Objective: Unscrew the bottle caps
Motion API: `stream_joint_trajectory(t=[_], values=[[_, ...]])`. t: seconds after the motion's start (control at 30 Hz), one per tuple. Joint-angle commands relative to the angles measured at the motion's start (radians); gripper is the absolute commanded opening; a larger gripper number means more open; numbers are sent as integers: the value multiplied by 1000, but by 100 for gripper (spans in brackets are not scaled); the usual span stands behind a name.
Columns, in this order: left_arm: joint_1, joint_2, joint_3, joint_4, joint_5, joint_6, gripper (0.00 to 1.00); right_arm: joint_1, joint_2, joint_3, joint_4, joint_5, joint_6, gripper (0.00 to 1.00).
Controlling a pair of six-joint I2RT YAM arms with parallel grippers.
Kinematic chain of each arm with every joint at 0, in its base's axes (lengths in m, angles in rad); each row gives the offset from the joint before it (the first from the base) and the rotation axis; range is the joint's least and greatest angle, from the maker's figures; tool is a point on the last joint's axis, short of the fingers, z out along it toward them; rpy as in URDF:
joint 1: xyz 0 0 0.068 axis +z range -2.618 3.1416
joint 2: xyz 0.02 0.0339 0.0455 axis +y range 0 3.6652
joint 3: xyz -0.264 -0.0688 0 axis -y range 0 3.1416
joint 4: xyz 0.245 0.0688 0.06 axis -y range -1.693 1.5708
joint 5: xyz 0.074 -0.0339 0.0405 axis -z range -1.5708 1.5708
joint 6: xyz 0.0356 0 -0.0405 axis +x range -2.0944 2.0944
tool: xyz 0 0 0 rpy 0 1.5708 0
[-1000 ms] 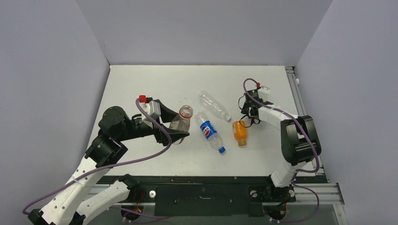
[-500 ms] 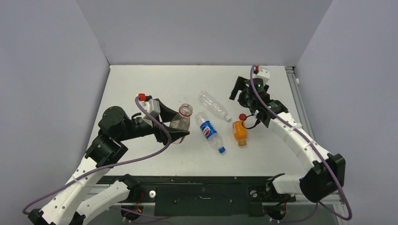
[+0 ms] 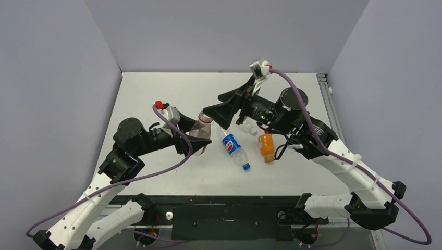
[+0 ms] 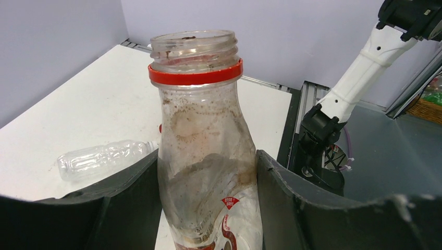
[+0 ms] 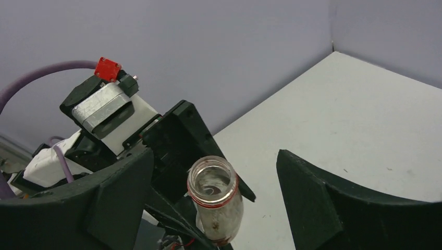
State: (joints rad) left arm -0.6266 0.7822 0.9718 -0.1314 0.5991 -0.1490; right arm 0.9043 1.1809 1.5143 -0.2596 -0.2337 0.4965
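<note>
While left gripper clamps the reddish-label bottle at frame centre-left, right gripper gapes wide beside it. Bottle mouth uncapped.

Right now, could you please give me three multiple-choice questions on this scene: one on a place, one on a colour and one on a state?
1. Where is the Pepsi bottle?
A. In the right tool.
B. Lying on the table between the short clear bottle and the orange bottle.
C. Standing by the far wall.

2. What colour is the neck ring on the short clear bottle?
A. Blue.
B. White.
C. Red.

3. In what state is the bottle gripped by the left tool?
A. Mouth open, no cap.
B. White cap screwed on.
C. Blue cap screwed on.

Answers: 1 B, the top view shows it flat between them; 2 C, the left wrist view shows red; 3 A, both wrist views show an open mouth.
</note>
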Motion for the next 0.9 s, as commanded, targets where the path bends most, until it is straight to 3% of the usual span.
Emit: stream_joint_trajectory(t=[0.0, 0.27, 0.4, 0.47, 0.5, 0.53, 0.57, 0.67, 0.87], values=[[6, -9, 12, 56, -13, -3, 37, 56, 76, 74, -16, -71, -44, 81], [7, -12, 20, 50, -7, -16, 37, 92, 118, 103, -61, -53, -61, 60], [7, -5, 34, 58, 14, -23, 38, 104, 134, 123, -100, -47, -79, 41], [7, -2, 38, 46, 13, -18, 50, 107, 138, 122, -115, -25, -90, 20], [7, -2, 38, 33, 2, -16, 84, 107, 138, 119, -123, 2, -98, 8], [7, -7, 40, 24, -22, -15, 94, 107, 139, 118, -127, 17, -104, 1], [7, -11, 41, 4, -43, -15, 99, 107, 141, 117, -140, 54, -120, 0], [7, -32, 61, -63, -147, 19, 97, 107, 166, 116, -169, 136, -184, 0], [15, -57, 134, -372, -343, 124, 97, 67, 245, 45, -89, 319, -288, 0]])
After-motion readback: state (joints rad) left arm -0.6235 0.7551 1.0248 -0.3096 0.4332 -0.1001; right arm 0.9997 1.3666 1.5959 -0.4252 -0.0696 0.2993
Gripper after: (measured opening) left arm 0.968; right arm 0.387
